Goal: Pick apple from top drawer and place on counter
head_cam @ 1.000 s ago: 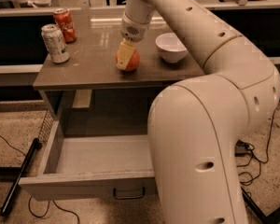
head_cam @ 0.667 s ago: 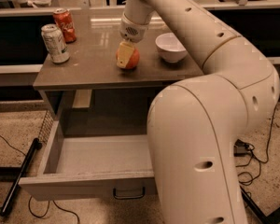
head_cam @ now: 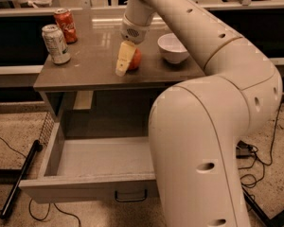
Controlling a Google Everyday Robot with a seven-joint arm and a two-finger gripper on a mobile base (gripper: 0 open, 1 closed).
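The apple (head_cam: 135,59), small and red-orange, rests on the counter (head_cam: 94,65) near its middle. My gripper (head_cam: 127,66) reaches down from above, right at the apple and covering its left side, low over the counter surface. The top drawer (head_cam: 85,186) is pulled wide open below the counter; its grey-brown box shows nothing inside, and a small dark handle (head_cam: 130,195) hangs on its front panel. My large white arm (head_cam: 203,126) fills the right half of the view and hides the drawer's right end.
A white bowl (head_cam: 173,48) stands just right of the apple. A silver can (head_cam: 55,43) and a red soda can (head_cam: 66,25) stand at the counter's back left. A black pole (head_cam: 19,178) and cables (head_cam: 248,167) lie on the floor.
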